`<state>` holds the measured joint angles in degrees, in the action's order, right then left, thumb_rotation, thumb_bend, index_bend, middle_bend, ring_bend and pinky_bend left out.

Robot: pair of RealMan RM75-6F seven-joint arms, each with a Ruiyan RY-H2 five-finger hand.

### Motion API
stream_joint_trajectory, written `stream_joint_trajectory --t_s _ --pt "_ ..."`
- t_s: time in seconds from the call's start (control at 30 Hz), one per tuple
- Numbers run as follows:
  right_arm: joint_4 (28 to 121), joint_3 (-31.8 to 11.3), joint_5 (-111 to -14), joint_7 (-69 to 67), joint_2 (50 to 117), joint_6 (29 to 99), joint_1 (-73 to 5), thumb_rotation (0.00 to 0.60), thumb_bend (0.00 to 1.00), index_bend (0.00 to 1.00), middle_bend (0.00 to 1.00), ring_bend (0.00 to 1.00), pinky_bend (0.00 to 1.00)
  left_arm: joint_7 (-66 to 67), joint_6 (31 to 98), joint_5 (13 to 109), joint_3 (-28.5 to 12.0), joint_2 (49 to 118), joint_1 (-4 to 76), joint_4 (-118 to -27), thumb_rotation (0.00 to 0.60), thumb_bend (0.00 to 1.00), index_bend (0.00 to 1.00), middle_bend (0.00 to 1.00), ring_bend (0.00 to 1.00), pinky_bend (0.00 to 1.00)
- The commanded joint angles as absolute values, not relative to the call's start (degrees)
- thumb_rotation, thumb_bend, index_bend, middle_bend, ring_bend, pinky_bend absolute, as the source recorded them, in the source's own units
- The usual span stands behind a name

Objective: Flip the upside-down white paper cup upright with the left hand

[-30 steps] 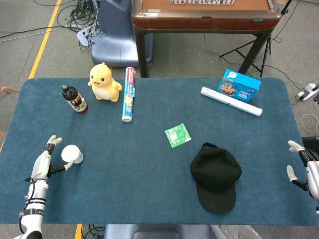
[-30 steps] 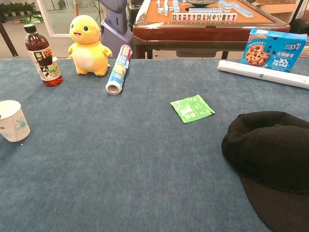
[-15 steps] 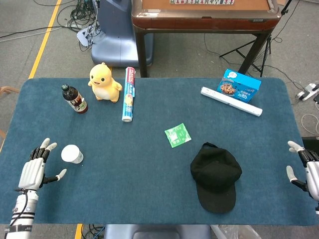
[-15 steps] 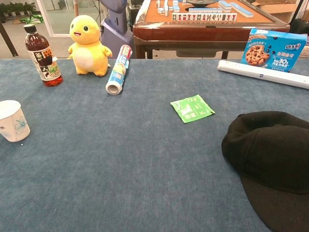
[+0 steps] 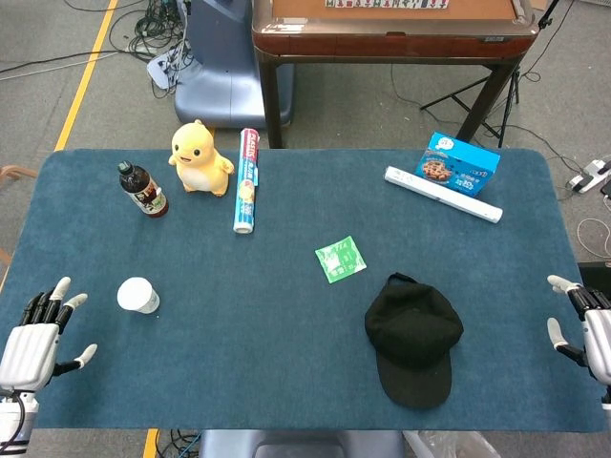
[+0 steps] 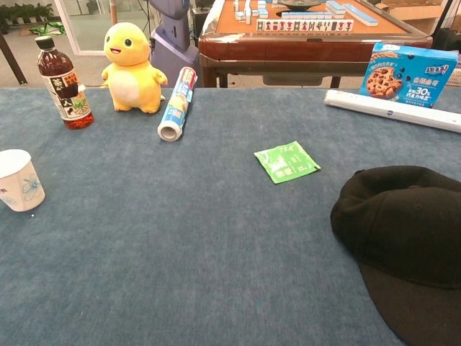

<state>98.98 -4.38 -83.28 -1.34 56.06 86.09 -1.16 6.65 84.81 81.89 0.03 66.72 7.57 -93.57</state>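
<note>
The white paper cup (image 5: 138, 296) stands upright on the blue table (image 5: 248, 363) near its left side, mouth up; the chest view shows the cup (image 6: 19, 180) at the far left with a faint blue flower print. My left hand (image 5: 36, 330) hovers at the table's front left corner, well apart from the cup, fingers spread and holding nothing. My right hand (image 5: 584, 326) sits at the table's right edge, fingers apart and empty. Neither hand appears in the chest view.
A dark drink bottle (image 5: 143, 190), yellow duck plush (image 5: 200, 158) and a wrapped roll (image 5: 247, 180) stand at the back left. A green sachet (image 5: 341, 259) and black cap (image 5: 412, 338) lie mid-table. A cookie box (image 5: 460, 164) and white roll (image 5: 443, 194) are back right.
My left hand has drawn away from the cup, moving left and toward the front edge. The cup stays upright where it was. The right hand barely moved.
</note>
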Motion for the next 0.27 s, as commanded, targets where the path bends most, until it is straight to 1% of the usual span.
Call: stream_joint_trajectory --t_s 0.03,0.27 --pt "98.8 -4.6 -83.1 -0.9 56.3 86.2 -1.2 0.6 0.44 0.25 0.31 0.28 0.47 4.8 83.8 81.8 0.3 65.1 7.1 -92.9 0.6 0.18 0.2 0.0 0.0 0.05" --pt "97.7 -5.4 -80.8 2.1 57.6 84.7 -2.2 0.6 0.44 0.25 0.31 0.28 0.47 5.3 83.9 80.8 -0.5 64.4 6.5 -93.6 0.6 0.18 0.2 0.0 0.0 0.05"
